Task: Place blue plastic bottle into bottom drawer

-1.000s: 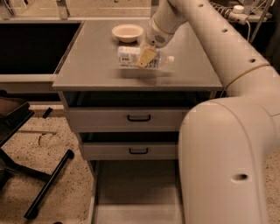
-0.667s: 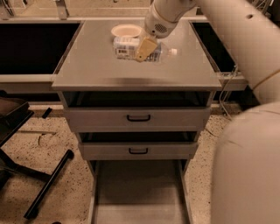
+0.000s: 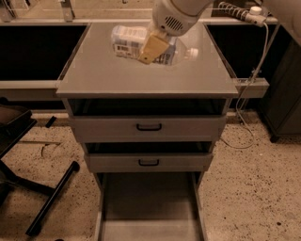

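The blue plastic bottle (image 3: 128, 40) lies sideways in my gripper (image 3: 151, 49), its white cap (image 3: 192, 52) pointing right. The tan fingers (image 3: 154, 46) are shut across its middle, and I hold it above the grey cabinet top (image 3: 94, 75), towards the back. The bottom drawer (image 3: 148, 202) is pulled open at the foot of the cabinet, showing its flat grey floor and side rails. The gripper is well above and behind it.
Two shallower drawers with black handles (image 3: 149, 126) (image 3: 148, 162) sit slightly pulled out above the bottom drawer. A black chair base (image 3: 47, 200) stands on the floor at left. A power strip (image 3: 237, 13) and its cable (image 3: 256, 70) hang at right, beside a dark cabinet (image 3: 287, 80).
The bottle has risen off the cabinet top in my gripper and looks larger and nearer. The cream bowl is now hidden behind it. The arm's bulk has left the right side.
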You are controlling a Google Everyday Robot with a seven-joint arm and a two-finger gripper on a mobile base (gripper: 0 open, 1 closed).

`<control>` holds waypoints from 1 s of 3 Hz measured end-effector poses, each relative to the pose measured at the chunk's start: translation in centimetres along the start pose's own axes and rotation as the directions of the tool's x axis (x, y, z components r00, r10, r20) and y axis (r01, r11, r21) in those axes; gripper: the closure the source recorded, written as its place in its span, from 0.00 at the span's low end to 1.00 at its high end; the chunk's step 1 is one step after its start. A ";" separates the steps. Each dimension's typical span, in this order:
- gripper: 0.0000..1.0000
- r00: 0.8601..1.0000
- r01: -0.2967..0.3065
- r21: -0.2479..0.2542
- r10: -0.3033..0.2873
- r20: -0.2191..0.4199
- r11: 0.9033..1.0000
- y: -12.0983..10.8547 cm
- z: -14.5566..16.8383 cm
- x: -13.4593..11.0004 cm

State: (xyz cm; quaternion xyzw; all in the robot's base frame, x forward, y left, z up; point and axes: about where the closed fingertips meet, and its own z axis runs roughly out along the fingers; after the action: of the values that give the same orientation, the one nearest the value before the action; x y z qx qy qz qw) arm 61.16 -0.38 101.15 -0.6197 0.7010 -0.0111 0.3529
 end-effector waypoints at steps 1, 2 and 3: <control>1.00 0.997 -0.075 0.110 0.073 0.016 0.991 3.1 -3.0 -0.2; 1.00 0.988 -0.152 0.148 0.151 0.015 0.977 7.0 -2.0 2.4; 1.00 0.981 -0.189 0.086 0.192 -0.035 0.978 11.5 5.0 7.8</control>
State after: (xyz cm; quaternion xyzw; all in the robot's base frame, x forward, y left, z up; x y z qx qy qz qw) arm 53.97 -2.45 88.47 -0.5342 0.7635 -0.0195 0.3623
